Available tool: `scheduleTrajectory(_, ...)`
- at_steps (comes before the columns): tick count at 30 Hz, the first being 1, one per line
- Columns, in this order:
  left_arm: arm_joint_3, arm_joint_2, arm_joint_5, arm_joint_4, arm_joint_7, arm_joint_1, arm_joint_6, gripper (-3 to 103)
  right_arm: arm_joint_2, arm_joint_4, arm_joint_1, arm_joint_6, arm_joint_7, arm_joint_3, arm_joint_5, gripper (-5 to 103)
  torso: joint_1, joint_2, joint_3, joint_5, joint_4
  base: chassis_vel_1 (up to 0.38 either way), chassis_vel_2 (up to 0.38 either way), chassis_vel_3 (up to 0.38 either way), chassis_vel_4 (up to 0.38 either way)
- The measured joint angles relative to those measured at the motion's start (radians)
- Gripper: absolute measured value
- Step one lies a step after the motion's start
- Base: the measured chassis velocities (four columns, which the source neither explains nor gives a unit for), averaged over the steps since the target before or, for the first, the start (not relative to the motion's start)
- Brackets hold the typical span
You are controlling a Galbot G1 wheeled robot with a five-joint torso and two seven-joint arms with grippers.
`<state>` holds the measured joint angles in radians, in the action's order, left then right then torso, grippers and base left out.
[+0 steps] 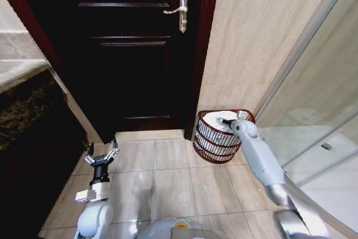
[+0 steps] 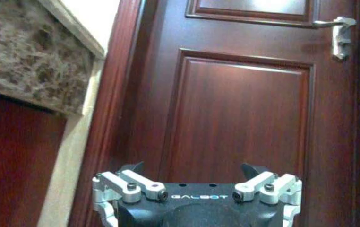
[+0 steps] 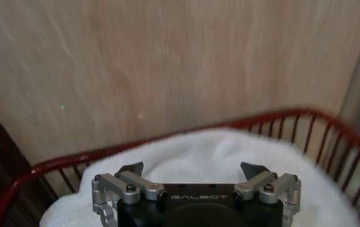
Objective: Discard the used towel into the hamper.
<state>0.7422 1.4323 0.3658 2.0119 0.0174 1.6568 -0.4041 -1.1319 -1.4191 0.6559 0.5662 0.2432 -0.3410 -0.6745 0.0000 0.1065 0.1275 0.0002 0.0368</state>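
Note:
The hamper (image 1: 214, 148) is a red-brown openwork basket standing on the floor against the beige wall, right of the door. A white towel (image 1: 215, 121) lies bunched inside it, up to the rim. My right gripper (image 1: 226, 121) hovers just over the towel, open. In the right wrist view the fingers of this gripper (image 3: 192, 168) stand apart above the towel (image 3: 199, 144), with the hamper's rim (image 3: 60, 163) curving around it. My left gripper (image 1: 101, 154) hangs open and holds nothing low on the left over the floor tiles; the left wrist view has the left gripper (image 2: 192, 168) facing the door.
A dark wooden door (image 1: 128, 54) with a metal handle (image 1: 180, 12) is straight ahead. A marble counter (image 1: 22, 99) runs along the left. A glass shower wall (image 1: 313, 110) slants along the right. Beige floor tiles (image 1: 162, 177) lie between.

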Motion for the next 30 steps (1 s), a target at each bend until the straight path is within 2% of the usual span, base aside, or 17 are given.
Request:
scheduleTrajectory(3,-0.013,-0.016,-0.009,0.006,0.002,-0.003,0.033,100,0.018,-0.105,0.073,-0.096,-0.002,-0.027,0.046,100,0.0,0.0,0.0,0.0,0.0,0.0,0.0,0.0,0.0)
scheduleTrajectory(4,-0.013,-0.016,-0.009,0.006,0.002,-0.003,0.033,100,0.018,-0.105,0.073,-0.096,-0.002,-0.027,0.046,100,0.0,0.0,0.0,0.0,0.0,0.0,0.0,0.0,0.0)
scheduleTrajectory(6,-0.021,-0.03,-0.01,0.016,0.016,-0.01,0.071,100,0.022,-0.199,0.149,-0.164,-0.012,-0.058,0.081,100,0.0,0.0,0.0,-0.0001,0.0,0.0,0.0,0.0,0.0)
scheduleTrajectory(7,-0.021,-0.03,-0.01,0.016,0.016,-0.01,0.071,100,0.022,-0.199,0.149,-0.164,-0.012,-0.058,0.081,100,0.0,0.0,0.0,-0.0001,0.0,0.0,0.0,0.0,0.0)
scheduleTrajectory(8,-0.028,-0.032,-0.035,0.019,0.025,-0.02,0.088,100,0.019,-0.287,0.227,-0.242,-0.026,-0.085,0.145,100,0.0,0.0,0.0,0.0,0.0001,0.0,0.0,0.0,0.0)
scheduleTrajectory(9,-0.032,-0.03,-0.051,0.02,0.033,-0.023,0.092,100,0.015,-0.327,0.266,-0.279,-0.031,-0.095,0.185,100,0.0,0.0,0.0,-0.0003,-0.0001,0.0,0.0,0.0,0.0)
scheduleTrajectory(11,-0.05,-0.025,-0.078,0.031,0.058,-0.023,0.123,100,-0.01,-0.422,0.385,-0.392,-0.084,-0.147,0.335,100,0.0,0.0,0.0,-0.0002,-0.0001,0.0,0.0,0.0,0.0)
scheduleTrajectory(12,-0.056,-0.023,-0.082,0.037,0.065,-0.021,0.138,100,-0.024,-0.457,0.424,-0.424,-0.109,-0.168,0.377,100,0.0,0.0,0.0,0.0004,-0.0002,0.0,0.0,0.0,0.0)
scheduleTrajectory(13,-0.056,-0.023,-0.082,0.037,0.065,-0.021,0.138,100,-0.024,-0.457,0.424,-0.424,-0.109,-0.168,0.377,100,0.0,0.0,0.0,0.0004,-0.0002,0.0,0.0,0.0,0.0)
scheduleTrajectory(14,-0.062,-0.019,-0.085,0.043,0.07,-0.018,0.147,100,-0.044,-0.506,0.485,-0.464,-0.132,-0.193,0.417,100,0.0,0.0,0.0,-0.0006,0.0002,0.0,0.0,0.0,0.0)
scheduleTrajectory(15,-0.066,-0.016,-0.088,0.045,0.073,-0.016,0.15,100,-0.06,-0.536,0.527,-0.486,-0.142,-0.207,0.433,100,0.0,0.0,0.0,-0.0006,-0.0004,0.0,0.0,0.0,0.0)
scheduleTrajectory(16,-0.071,-0.01,-0.103,0.049,0.076,-0.012,0.151,100,-0.09,-0.581,0.597,-0.511,-0.146,-0.226,0.452,100,0.0,0.003,0.002,-0.0002,0.0003,0.0,0.0,0.0,0.0)
scheduleTrajectory(20,-0.083,-0.004,-0.118,0.054,0.082,-0.004,0.153,100,-0.153,-0.647,0.706,-0.559,-0.158,-0.257,0.497,100,0.001,0.012,0.008,-0.0006,-0.0001,0.0,0.0,0.0,0.0)
scheduleTrajectory(21,-0.092,-0.002,-0.12,0.058,0.094,0.001,0.158,100,-0.195,-0.678,0.758,-0.588,-0.159,-0.27,0.542,100,0.002,0.02,0.015,-0.0003,-0.0001,0.0,0.0,0.0,0.0)
scheduleTrajectory(24,-0.095,-0.002,-0.121,0.063,0.1,0.007,0.165,100,-0.23,-0.708,0.806,-0.608,-0.158,-0.28,0.591,100,0.005,0.032,0.024,-0.0004,0.0,0.0,0.0,0.0,0.0)
scheduleTrajectory(27,-0.092,-0.001,-0.121,0.07,0.111,0.009,0.172,100,-0.251,-0.733,0.831,-0.608,-0.151,-0.285,0.603,100,0.008,0.042,0.032,-0.0002,0.0,0.0,0.0,0.0,0.0)
scheduleTrajectory(30,-0.079,0.002,-0.118,0.078,0.131,0.015,0.184,100,-0.263,-0.777,0.849,-0.579,-0.125,-0.282,0.602,100,0.013,0.058,0.044,-0.0003,0.0,0.0,0.0,0.0,0.0)
